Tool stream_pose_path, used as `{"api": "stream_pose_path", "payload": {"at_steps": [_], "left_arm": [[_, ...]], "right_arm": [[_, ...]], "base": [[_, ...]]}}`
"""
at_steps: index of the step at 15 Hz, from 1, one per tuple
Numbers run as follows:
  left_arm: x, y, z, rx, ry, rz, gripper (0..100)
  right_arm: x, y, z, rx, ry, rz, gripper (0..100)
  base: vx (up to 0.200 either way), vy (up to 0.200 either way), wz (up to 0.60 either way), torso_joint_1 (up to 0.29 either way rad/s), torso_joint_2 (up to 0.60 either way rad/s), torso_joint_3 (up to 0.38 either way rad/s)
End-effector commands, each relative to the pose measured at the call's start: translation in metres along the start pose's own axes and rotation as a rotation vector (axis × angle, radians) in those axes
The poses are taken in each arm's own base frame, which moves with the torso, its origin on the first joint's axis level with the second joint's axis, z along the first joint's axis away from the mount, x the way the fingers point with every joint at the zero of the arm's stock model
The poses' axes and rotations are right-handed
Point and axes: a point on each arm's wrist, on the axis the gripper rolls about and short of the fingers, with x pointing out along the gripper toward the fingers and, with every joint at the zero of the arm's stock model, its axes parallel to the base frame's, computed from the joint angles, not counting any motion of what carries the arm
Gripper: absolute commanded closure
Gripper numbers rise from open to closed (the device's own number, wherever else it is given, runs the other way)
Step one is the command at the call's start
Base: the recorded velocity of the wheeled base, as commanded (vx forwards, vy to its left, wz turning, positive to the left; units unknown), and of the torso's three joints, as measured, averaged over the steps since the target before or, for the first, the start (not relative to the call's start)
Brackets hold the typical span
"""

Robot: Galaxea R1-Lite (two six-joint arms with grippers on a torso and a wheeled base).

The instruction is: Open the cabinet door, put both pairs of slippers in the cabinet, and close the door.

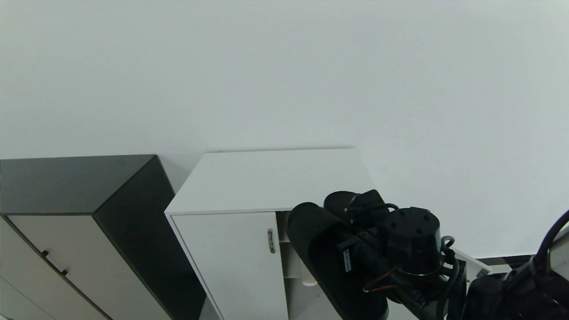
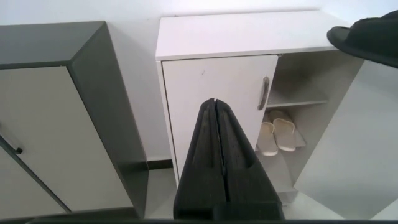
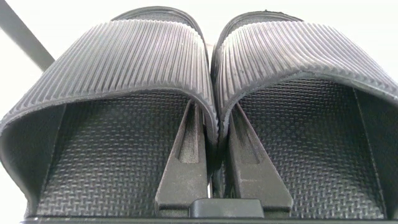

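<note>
two pairs of slippers were in view. the black slippers (image 3: 155, 74) sat side by side in the right claw (image 3: 214, 118). it was clenched, with one finger inside each slipper, pinching their touching inner walls together. in the head view the same black slippers (image 1: 318, 244) were held up in front of the open right half of the white cabinet (image 1: 266, 182), level with its top edge. one black toe (image 2: 370, 34) also showed near the cabinet (image 2: 242, 34) top corner in the left wrist view.

the pale slippers (image 2: 280, 134) lay inside the cabinet on a lower shelf (image 2: 273, 163), close together. an upper shelf (image 2: 295, 99) ran above them. the closed door (image 2: 214, 78) covered the other half and carried a slim upright metal handle (image 2: 263, 93) at its inner edge. the open door (image 2: 354, 143) stood swung out beside the open compartment.

the left claw (image 2: 215, 106) was clenched on nothing, its fingers pressed flat together. it hung in front of the closed door, apart from it.

a small white tag (image 1: 347, 260) was stuck on the right arm (image 1: 413, 240), its print too small to read. a dark cabinet (image 1: 129, 213) with pale fronts stood just beside the white one, both against a plain white wall (image 1: 284, 66).
</note>
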Motion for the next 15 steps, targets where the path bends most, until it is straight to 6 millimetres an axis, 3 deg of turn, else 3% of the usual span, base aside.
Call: {"api": "stream_pose_path", "payload": {"at_steps": [1, 6, 15], "left_arm": [[0.000, 0.000, 0.000, 0.000, -0.001, 0.002, 100], [0.000, 0.000, 0.000, 0.000, -0.001, 0.000, 100], [0.000, 0.000, 0.000, -0.002, -0.001, 0.002, 100]], "right_arm": [[-0.002, -0.001, -0.005, -0.005, 0.004, 0.005, 100], [-0.030, -0.004, -0.011, -0.007, -0.002, 0.206, 100], [-0.039, -0.002, -0.031, -0.083, 0.068, 0.237, 100]], "base": [[0.000, 0.000, 0.00, 0.000, 0.00, 0.000], [0.000, 0.000, 0.00, 0.000, 0.00, 0.000], [0.000, 0.000, 0.00, -0.025, 0.06, 0.032]]}}
